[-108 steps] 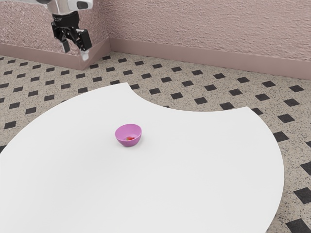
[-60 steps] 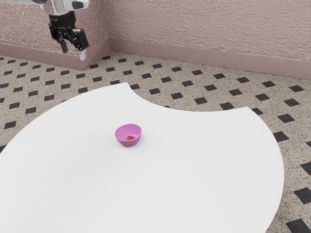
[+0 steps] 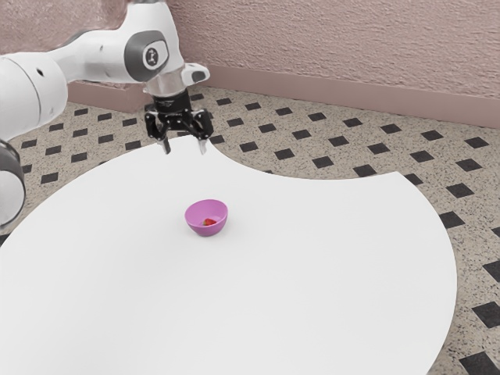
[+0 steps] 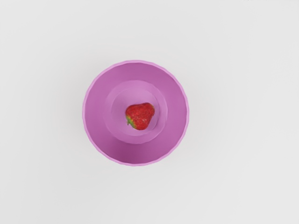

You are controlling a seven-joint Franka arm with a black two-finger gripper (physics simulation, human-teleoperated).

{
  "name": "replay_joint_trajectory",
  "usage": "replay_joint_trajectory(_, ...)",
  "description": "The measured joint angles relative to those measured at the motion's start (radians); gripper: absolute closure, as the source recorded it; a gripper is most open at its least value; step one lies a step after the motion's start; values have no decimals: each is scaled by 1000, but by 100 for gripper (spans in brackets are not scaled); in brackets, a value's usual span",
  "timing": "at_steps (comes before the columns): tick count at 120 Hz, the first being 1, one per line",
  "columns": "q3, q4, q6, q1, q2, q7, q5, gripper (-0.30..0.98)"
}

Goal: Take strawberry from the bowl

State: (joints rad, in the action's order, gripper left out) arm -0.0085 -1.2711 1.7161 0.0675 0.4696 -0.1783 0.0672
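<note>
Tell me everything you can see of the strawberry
The strawberry is red with a slightly mottled skin, and has a bit of green at one end, likely its leafy cap. It looks whole. Its outline is a blunt, rounded wedge. It lies on its side at the bottom of the pink-purple bowl, a little off the middle of the base, clear of the upper wall. Only the bowl touches it; the open tool hangs above, apart from it.

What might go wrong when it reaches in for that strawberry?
The strawberry lies on the floor of the purple bowl, so the open gripper might knock the surrounding wall on the way down and push the bowl across the white table. The rounded berry could also slip as the fingers close.
</note>
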Motion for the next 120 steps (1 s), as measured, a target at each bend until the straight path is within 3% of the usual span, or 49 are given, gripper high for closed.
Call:
replay_joint_trajectory(46, -3, -206, 269, 1, 59, -287, 1, 0)
replay_joint_trajectory(68, -2, -241, 318, 2, 62, -366, -36, 15)
replay_joint_trajectory(89, 0, -279, 373, 3, 69, -401, -50, 25)
replay_joint_trajectory(120, 5, -283, 436, 3, 86, -332, -52, 29)
